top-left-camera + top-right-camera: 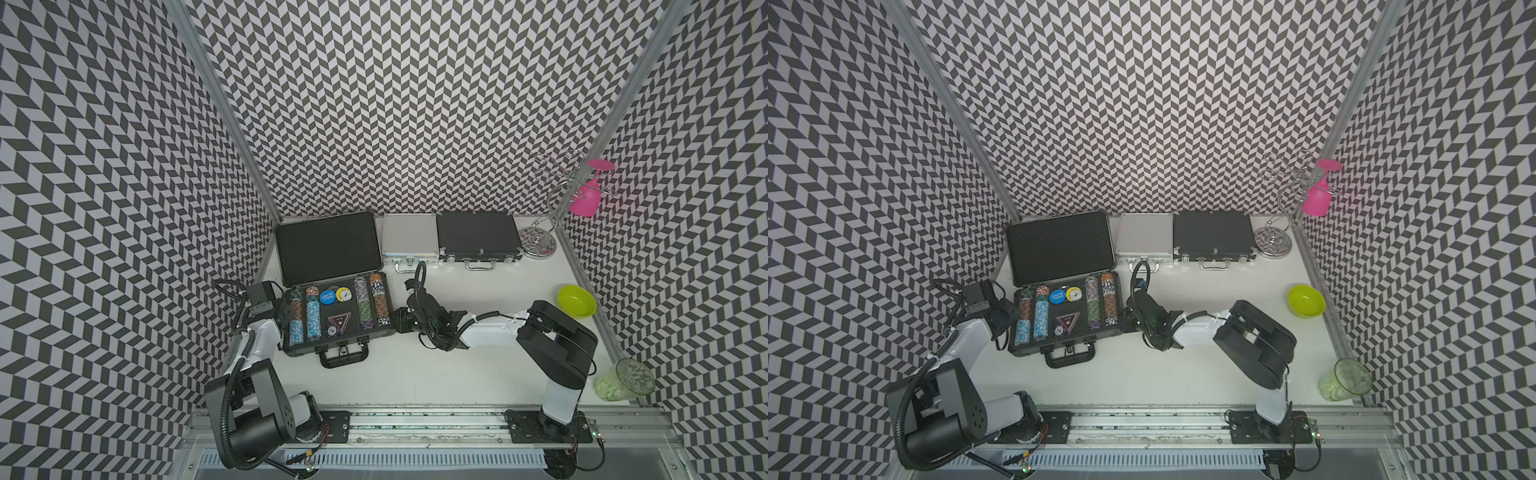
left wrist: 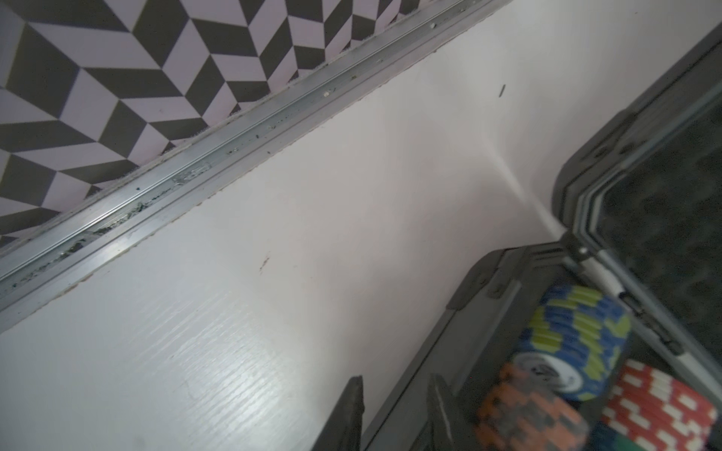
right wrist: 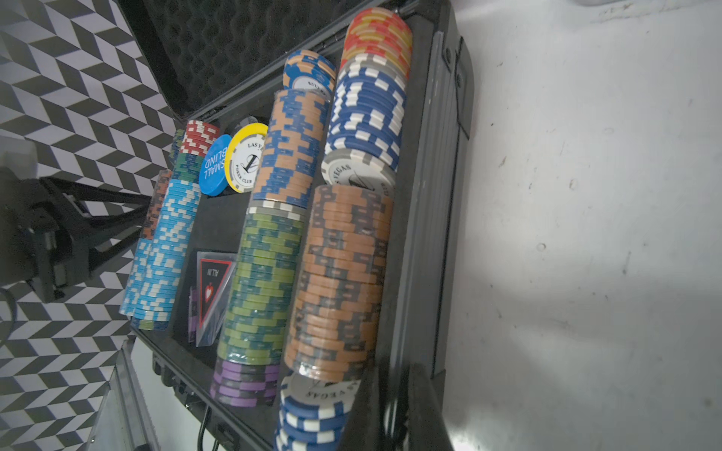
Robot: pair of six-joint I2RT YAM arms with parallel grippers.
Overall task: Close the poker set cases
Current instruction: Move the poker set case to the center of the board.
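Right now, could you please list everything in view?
large case: one, black, lid open, left side
chips: many, mixed colours, rows inside large case
silver case: one, silver, closed, back centre
medium case: one, black, closed, beside silver case
rack: one, chrome wire, back right corner
goblet: one, pink, hanging inverted on rack
bowl: one, lime green, right edge
tumbler: one, clear green, front right
left claw: one, black, mostly shut, large case's left wall
right claw: one, black, shut, large case's right wall
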